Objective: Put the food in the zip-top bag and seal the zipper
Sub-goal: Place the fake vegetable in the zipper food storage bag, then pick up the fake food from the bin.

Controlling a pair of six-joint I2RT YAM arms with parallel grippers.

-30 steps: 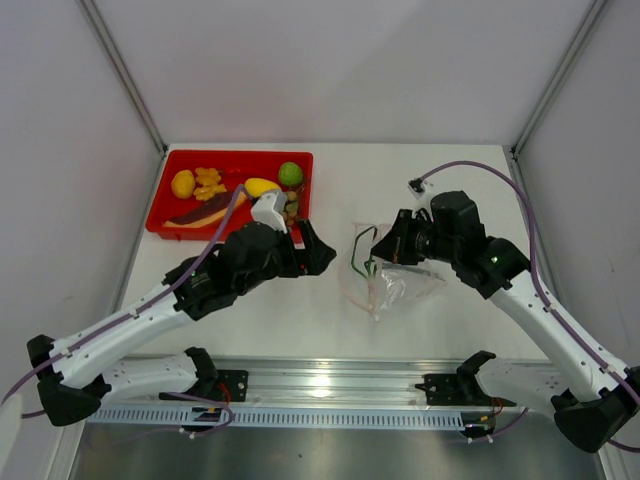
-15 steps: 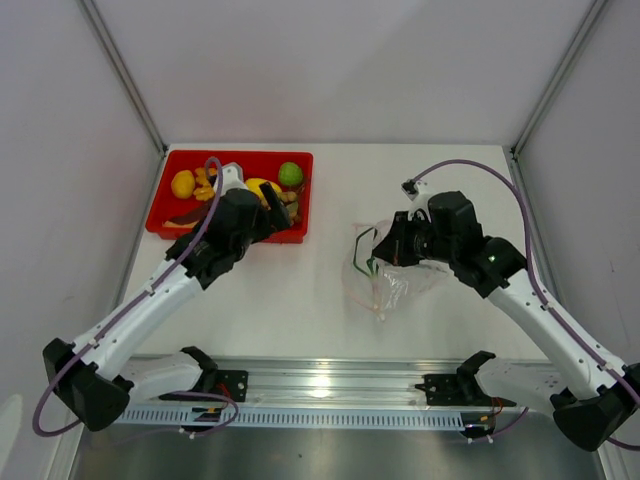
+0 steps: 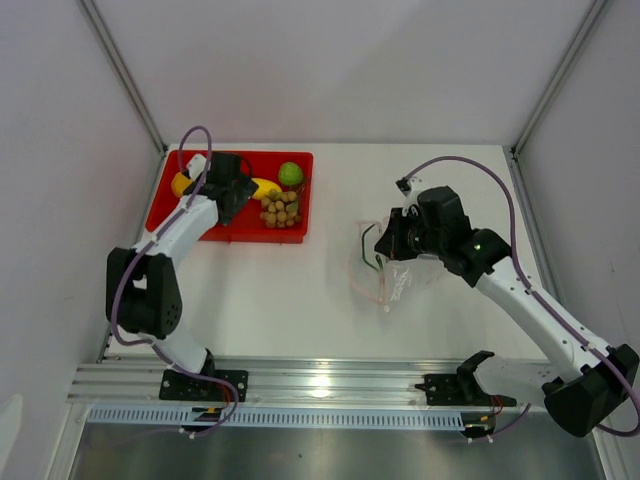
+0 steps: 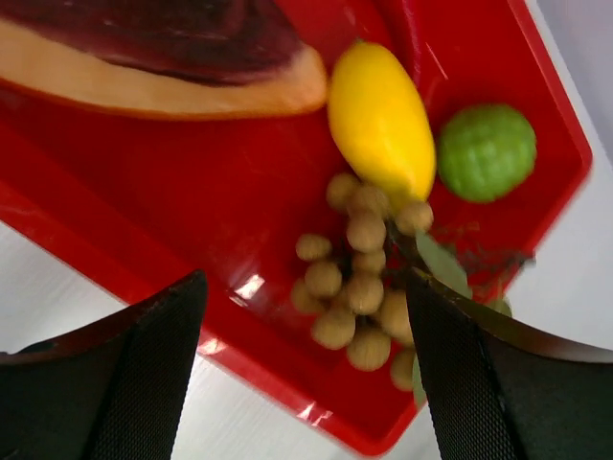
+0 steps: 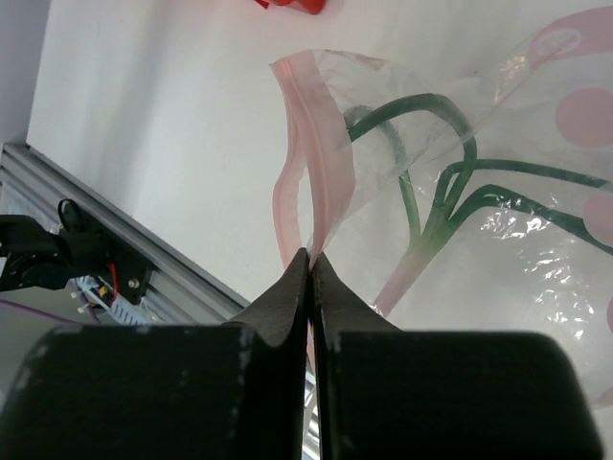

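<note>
The zip-top bag (image 3: 392,272) lies crumpled on the white table (image 3: 320,310) to the right of centre, well apart from the red tray (image 3: 228,235) at the back left. The right gripper (image 5: 311,259) has its two fingers pressed tight together on the pink zipper (image 5: 305,134), pinching the mouth edge so that the strip rises out of the fingertips and the clear film fans away behind it. Thin green curved lines and pale pink patches show through the plastic; I cannot tell whether they are printed on it or lie inside. The food sits in the tray. There is a long yellow mango (image 4: 378,120) with a green lime (image 4: 486,151) just beside it. A brown nut cluster (image 4: 359,287) touches the mango's lower end and has a green leaf (image 4: 442,268) at its side. A wedge with a dark purple top and a tan rim (image 4: 163,57) runs along the front left part of the tray. From above, a yellow lemon (image 3: 180,184) peeks out at the tray's left end, half hidden by the arm. The left gripper (image 4: 302,287) hangs over the tray with its fingers spread wide and nothing between them. The nut cluster lies below the gap.
</note>
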